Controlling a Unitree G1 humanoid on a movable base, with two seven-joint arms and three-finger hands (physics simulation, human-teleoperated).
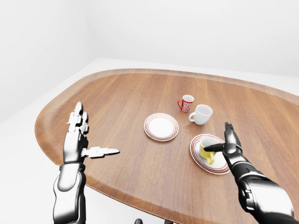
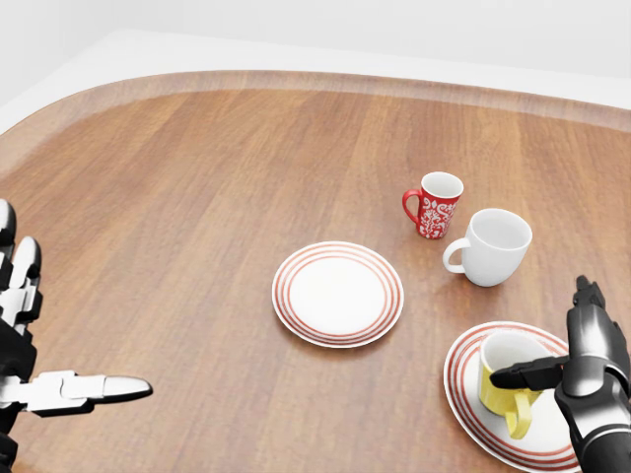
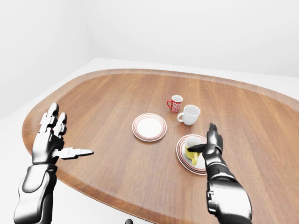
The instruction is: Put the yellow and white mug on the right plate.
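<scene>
The yellow and white mug (image 2: 505, 378) stands upright on the right red-ringed plate (image 2: 465, 399) at the lower right of the head view, its yellow handle pointing toward the bottom edge. My right hand (image 2: 544, 335) is open just right of the mug. Its fingers (image 2: 590, 320) are stretched upward and its thumb reaches over the mug's rim, closing round nothing. My left hand (image 2: 71, 330) is open at the lower left, far from the mug, with nothing in it.
A second red-ringed plate (image 2: 338, 293) lies in the middle of the wooden table (image 2: 197, 177). A red patterned mug (image 2: 435, 204) and a plain white mug (image 2: 493, 246) stand above the right plate. The table's rounded edge runs along the top and left.
</scene>
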